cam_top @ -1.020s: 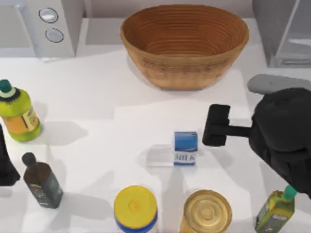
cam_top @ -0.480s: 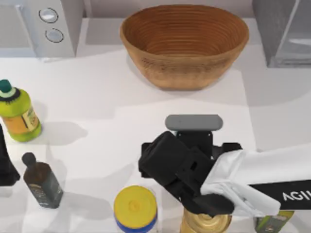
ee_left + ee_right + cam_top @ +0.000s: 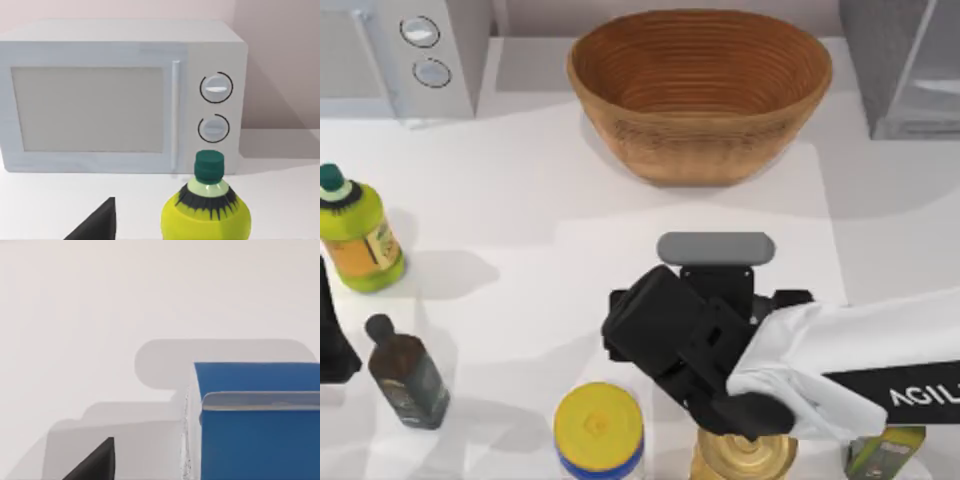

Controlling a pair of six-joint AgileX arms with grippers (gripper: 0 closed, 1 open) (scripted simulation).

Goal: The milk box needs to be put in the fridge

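The milk box [image 3: 255,430] shows its blue top close up in the right wrist view, standing on the white table. In the top view my right arm covers the spot at the table's front middle where the box stands, so the box is hidden there. My right gripper [image 3: 685,335] hangs directly over that spot, pointing down. The fridge [image 3: 905,65], dark grey with a pale door panel, stands at the back right corner. My left gripper [image 3: 328,330] stays parked at the left edge.
A wicker bowl [image 3: 700,90] sits at the back middle. The light-grey appliance with two knobs [image 3: 410,55] is at the back left. A yellow-green bottle [image 3: 355,235] and a dark bottle [image 3: 405,375] stand left. A yellow-lidded jar [image 3: 600,430], a golden jar [image 3: 745,455] and a green bottle [image 3: 880,450] line the front.
My right arm swung in from the right edge to above the milk box, covering it in the top view, then eased slightly to the left. The left arm has not moved.
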